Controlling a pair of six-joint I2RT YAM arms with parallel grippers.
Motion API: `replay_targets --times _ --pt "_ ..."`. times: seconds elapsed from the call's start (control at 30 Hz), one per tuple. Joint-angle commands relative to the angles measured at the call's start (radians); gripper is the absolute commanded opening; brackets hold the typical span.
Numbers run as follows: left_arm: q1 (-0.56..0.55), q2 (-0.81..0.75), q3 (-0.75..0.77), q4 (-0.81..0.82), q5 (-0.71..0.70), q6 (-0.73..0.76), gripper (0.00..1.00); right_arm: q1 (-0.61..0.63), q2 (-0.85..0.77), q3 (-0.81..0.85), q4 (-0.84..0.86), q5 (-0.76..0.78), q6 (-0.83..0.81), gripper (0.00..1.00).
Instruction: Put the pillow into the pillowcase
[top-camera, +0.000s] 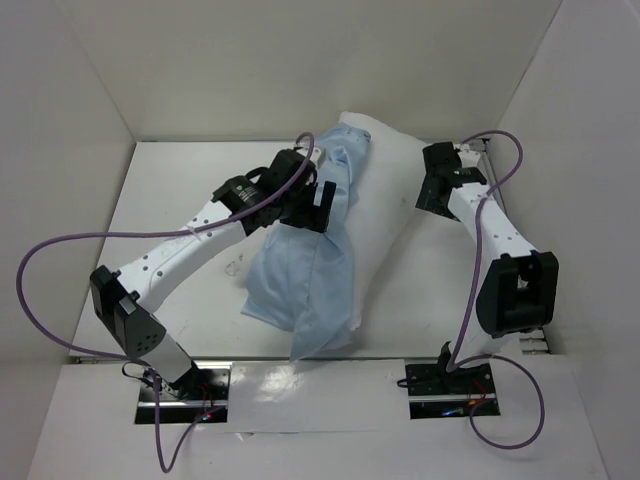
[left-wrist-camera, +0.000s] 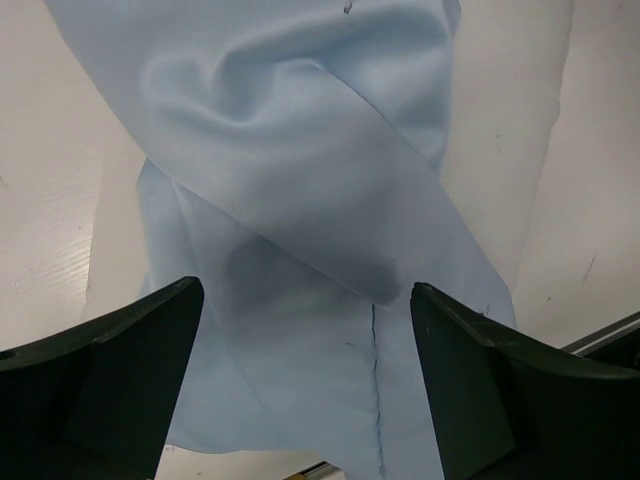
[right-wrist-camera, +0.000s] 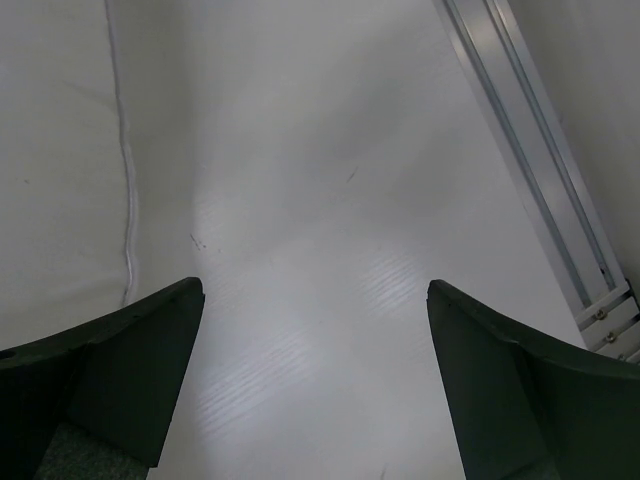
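1. The left gripper (top-camera: 305, 205), centre-left in the top view, hangs over the blue cloth with its jaws spread wide and nothing between them. It looks placed to pinch a fold.
2. The pillowcase (top-camera: 305, 270) lies twisted and crumpled down the middle of the frame, draped over the pillow's left side. Its mouth cannot be made out, so it probably needs straightening first.
3. The pillow (top-camera: 380, 160) sits under it, showing white at upper centre and right of the cloth, none of it visibly inside.
4. The right gripper (top-camera: 432, 195), upper right, is also wide and empty. It hovers above bare table (right-wrist-camera: 330, 200) just beside the pillow's edge, likely waiting to steady it.
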Motion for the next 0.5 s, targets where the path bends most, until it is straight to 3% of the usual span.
replay_targets --times 0.0,0.3,0.47 --pt "0.005 0.015 0.059 -0.019 -0.065 -0.014 0.98 -0.007 -0.06 -0.022 0.035 -0.032 0.02 1.0" --pt "-0.005 0.034 0.09 -0.019 -0.039 -0.044 0.99 -0.016 -0.148 -0.095 0.1 -0.199 0.011 1.0" --pt "-0.014 0.053 0.108 -0.019 -0.03 -0.074 1.0 -0.028 -0.26 -0.178 0.158 -0.426 -0.026 1.0"
